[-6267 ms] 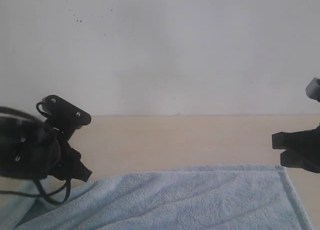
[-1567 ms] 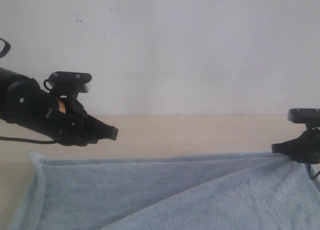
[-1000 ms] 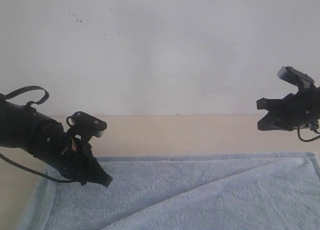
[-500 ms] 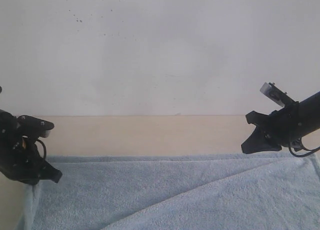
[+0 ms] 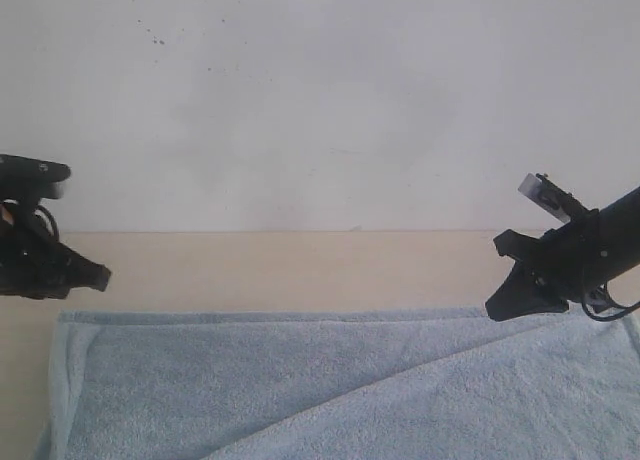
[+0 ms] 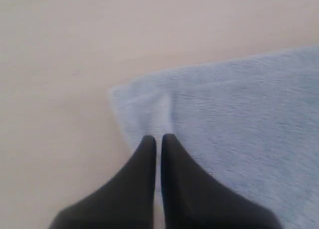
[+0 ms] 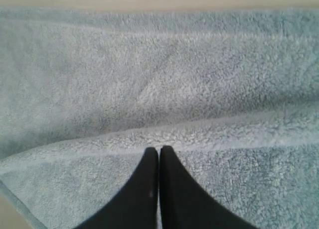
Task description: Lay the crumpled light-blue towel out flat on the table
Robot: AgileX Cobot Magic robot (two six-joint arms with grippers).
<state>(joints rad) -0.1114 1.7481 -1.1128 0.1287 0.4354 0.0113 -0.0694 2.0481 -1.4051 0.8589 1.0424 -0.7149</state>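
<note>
While both pincers sit closed w/ nothing gripped, the towel [image 5: 330, 380] lies mostly spread on the table [image 5: 300, 265], stretching betw. the two of them. L gripper [image 6: 158, 138]: jaws pressed together, only a thin slit betw. the fingers, no cloth caught in it. A towel corner lies right under and just ahead of its tips, w/ bare table on one side of the pincer and blue pile on the other. Can't tell if the tips touch the cloth. R gripper [image 7: 159, 149]: jaws tight together too, holding nothing. A fold ridge [image 7: 99, 144] of the towel crosses just ahead of its tips, w/ pile all round the pincer. In the exterior view that doubled-over layer runs as a slanting edge from the R gripper's tip toward the L side, so the towel isn't fully flat.
</note>
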